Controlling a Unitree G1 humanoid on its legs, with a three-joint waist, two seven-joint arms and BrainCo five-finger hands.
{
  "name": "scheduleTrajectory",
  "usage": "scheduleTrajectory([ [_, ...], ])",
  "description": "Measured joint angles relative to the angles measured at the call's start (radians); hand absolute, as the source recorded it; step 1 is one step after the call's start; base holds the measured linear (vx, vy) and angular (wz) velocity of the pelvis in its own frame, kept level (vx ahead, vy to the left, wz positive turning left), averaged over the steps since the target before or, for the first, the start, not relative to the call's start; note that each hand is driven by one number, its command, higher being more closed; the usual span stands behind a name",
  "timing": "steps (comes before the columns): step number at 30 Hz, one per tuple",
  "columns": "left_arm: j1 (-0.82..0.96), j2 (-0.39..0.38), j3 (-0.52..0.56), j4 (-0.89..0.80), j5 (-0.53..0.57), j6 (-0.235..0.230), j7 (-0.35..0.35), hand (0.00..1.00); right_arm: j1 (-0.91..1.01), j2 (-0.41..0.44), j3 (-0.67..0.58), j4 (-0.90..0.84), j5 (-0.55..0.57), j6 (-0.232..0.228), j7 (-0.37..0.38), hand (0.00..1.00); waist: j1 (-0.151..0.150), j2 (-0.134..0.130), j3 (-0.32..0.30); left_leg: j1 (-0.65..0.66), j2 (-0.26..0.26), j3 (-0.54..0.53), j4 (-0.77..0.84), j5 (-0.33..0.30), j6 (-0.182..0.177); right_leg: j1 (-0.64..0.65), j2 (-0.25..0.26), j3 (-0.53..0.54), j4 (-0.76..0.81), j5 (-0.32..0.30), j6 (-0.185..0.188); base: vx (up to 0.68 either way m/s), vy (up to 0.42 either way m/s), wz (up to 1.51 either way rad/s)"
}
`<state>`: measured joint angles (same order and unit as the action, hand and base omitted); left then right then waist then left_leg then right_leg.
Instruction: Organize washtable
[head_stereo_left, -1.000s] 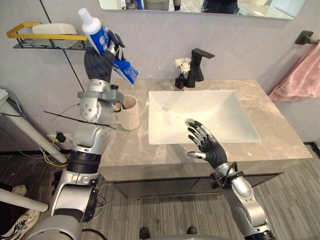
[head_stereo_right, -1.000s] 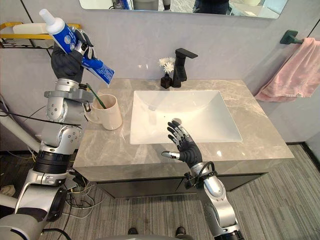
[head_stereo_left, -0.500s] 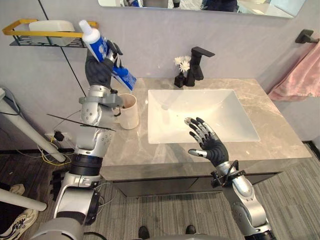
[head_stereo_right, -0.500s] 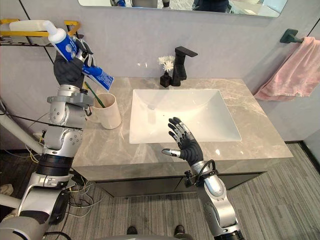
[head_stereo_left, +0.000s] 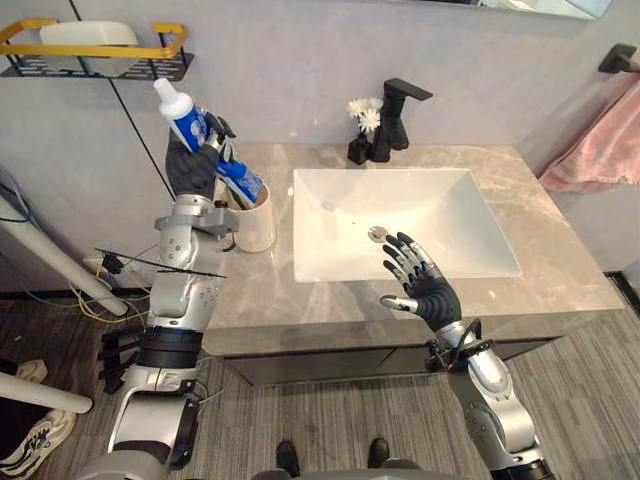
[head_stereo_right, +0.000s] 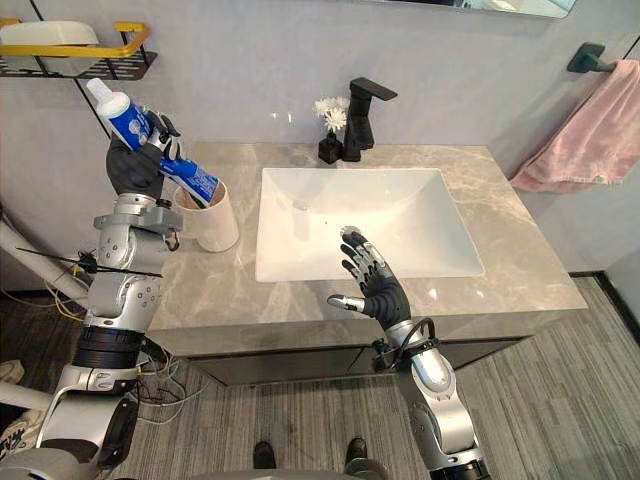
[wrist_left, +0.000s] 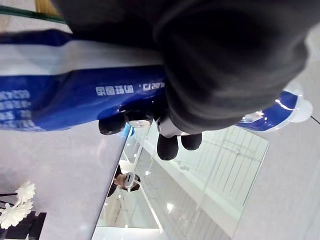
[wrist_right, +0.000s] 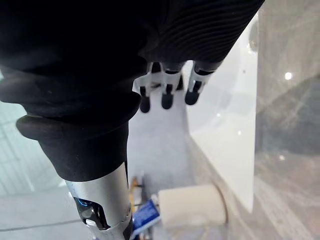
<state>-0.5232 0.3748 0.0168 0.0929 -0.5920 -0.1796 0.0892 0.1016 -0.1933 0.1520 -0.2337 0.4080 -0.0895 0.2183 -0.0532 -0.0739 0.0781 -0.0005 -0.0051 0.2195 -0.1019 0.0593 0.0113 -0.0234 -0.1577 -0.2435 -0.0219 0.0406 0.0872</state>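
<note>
Partly hidden — toothpaste tube, in left hand

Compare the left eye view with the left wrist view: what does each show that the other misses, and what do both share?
Left eye view: the white sink, the cup, the pink towel and the open right hand. Left wrist view: a bright room reflected in the mirror. Both: the left hand gripping the toothpaste tube, and the white flowers.

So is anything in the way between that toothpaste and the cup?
Nothing visible is. The left hand holds the toothpaste tilted, with its lower end right at the open mouth of the cup.
</note>
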Motion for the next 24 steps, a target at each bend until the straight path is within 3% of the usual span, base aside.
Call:
scheduleTrajectory([
  [23,0.029,0.0,0.042,0.035,0.055,0.002,-0.003,1.0,-0.008,-0.008,-0.036,-0.026,0.001,-0.002,0.002,0.0,0.007,-0.004,0.024,-0.015,0.001,0.0,0.006,0.0,0.0,-0.015,0.002,0.0,0.001,0.004,0.003,0.0,0.0,0.0],
  [24,0.029,0.0,0.041,0.035,0.055,0.003,-0.003,0.0,-0.008,-0.008,-0.036,-0.026,0.001,-0.002,0.002,0.0,0.006,-0.004,0.025,-0.016,0.001,0.0,0.006,0.0,0.0,-0.015,0.002,0.0,0.0,0.004,0.003,0.0,0.0,0.0],
])
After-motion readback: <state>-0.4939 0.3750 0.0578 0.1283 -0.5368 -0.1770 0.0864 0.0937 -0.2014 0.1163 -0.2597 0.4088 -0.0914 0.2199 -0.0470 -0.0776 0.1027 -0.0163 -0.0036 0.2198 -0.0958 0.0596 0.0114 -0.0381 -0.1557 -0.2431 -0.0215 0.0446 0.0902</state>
